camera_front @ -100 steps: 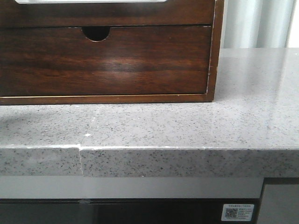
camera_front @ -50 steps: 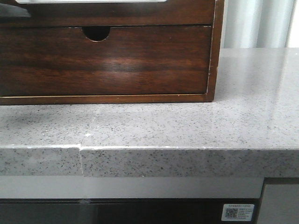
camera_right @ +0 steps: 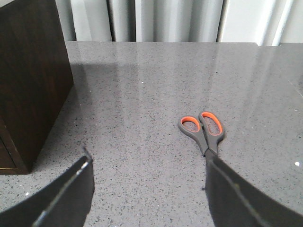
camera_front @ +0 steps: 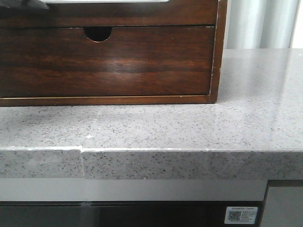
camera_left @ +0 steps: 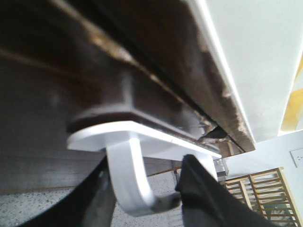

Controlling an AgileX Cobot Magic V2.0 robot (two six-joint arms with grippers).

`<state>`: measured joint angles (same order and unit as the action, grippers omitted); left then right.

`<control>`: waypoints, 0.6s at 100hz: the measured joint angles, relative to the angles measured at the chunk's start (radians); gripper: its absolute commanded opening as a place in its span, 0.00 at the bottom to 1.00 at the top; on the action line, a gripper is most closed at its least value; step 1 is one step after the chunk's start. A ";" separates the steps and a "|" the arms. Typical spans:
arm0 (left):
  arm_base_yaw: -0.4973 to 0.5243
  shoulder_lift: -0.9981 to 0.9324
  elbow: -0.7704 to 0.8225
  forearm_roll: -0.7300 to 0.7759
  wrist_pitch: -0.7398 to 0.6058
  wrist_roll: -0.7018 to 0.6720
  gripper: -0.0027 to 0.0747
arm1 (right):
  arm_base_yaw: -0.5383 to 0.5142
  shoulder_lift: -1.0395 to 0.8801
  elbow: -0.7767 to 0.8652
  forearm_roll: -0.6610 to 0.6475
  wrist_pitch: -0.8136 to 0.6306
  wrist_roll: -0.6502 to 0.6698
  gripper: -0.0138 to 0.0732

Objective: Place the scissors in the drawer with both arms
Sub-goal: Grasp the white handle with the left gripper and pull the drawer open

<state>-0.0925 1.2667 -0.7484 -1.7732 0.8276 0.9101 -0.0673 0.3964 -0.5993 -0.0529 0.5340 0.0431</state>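
The drawer (camera_front: 118, 14) is the upper dark reddish-brown front of the wooden cabinet, with a whitish strip along its top edge. In the left wrist view its white curved handle (camera_left: 135, 175) hangs off the drawer front (camera_left: 42, 94). My left gripper (camera_left: 147, 201) is open, with one finger on each side of the handle; its dark tip shows at the top left of the front view (camera_front: 29, 4). The scissors (camera_right: 202, 128), grey with orange-lined handle loops, lie flat on the counter. My right gripper (camera_right: 147, 189) is open just short of them, and its right finger (camera_right: 236, 194) hides the blades.
Below is a second drawer with a half-round finger notch (camera_front: 97, 33). The cabinet's side wall (camera_right: 28, 80) stands to the left of the right gripper. The grey speckled counter (camera_front: 189, 127) has a front edge with a seam at the left. Pale curtains hang behind.
My left gripper's dark tip has come into the top left of the front view and moved right. The cabinet and drawers have not moved.
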 measured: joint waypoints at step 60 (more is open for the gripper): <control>0.006 -0.030 0.056 -0.059 0.058 -0.040 0.03 | 0.000 0.000 0.000 0.003 0.000 0.000 0.68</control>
<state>-0.0867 1.2364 -0.6921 -1.8318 0.8857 0.8697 -0.0673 0.3964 -0.5993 -0.0504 0.5340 0.0431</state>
